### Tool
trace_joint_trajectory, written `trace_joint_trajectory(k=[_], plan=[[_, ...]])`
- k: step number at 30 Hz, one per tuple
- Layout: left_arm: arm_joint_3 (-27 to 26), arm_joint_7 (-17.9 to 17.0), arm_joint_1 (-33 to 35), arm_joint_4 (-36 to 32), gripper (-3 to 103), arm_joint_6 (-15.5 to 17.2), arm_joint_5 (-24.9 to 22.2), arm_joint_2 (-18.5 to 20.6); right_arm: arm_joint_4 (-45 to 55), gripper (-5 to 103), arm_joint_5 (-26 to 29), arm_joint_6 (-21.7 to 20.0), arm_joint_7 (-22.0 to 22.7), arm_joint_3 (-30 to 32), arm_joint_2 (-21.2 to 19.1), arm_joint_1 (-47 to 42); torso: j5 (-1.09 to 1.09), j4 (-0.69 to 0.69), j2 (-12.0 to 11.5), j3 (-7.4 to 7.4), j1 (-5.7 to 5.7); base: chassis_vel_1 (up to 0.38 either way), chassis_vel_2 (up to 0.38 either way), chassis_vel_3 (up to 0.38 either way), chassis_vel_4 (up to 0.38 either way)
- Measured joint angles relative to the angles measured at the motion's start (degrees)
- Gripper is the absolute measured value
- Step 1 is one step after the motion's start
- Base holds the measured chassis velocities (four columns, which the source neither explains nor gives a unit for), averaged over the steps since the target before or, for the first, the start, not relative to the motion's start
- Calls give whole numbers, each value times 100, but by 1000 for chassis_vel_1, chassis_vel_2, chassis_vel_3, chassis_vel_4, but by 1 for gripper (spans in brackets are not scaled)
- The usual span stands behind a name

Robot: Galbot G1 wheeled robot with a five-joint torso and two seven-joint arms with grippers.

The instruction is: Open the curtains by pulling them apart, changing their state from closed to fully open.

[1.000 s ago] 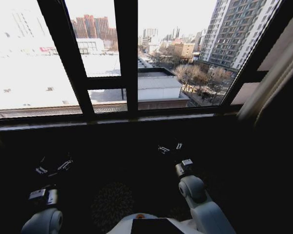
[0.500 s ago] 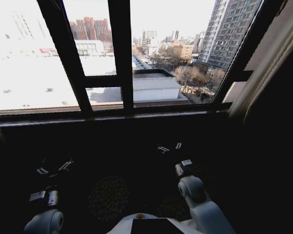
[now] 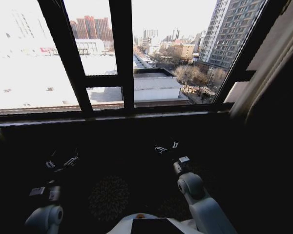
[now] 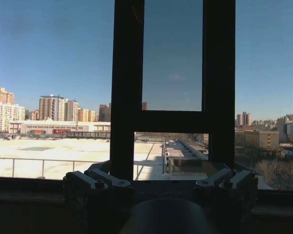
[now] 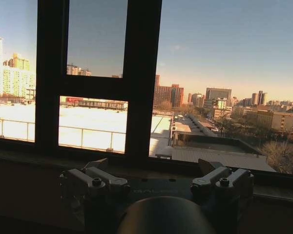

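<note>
With curtains (image 3: 268, 73) drawn aside, both grippers (image 3: 62, 163) (image 3: 167, 147) are being held low, jaws wide, empty; further pulling should be avoided.

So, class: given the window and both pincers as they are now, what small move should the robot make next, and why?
Probably none toward the fabric; I would simply park the arms. The window glass is uncovered, one curtain panel is bunched at the right edge, and the left pincer and right pincer hang open and empty below the sill.
</note>
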Motion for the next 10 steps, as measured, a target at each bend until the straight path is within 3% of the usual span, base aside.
trace_joint_trajectory(k=[10], plan=[[-2,-1,-41,43,100,197,189,-9,-64,100,0,-14,114,40,8,-24,0,0,0,0,-1,0,0,0,0]])
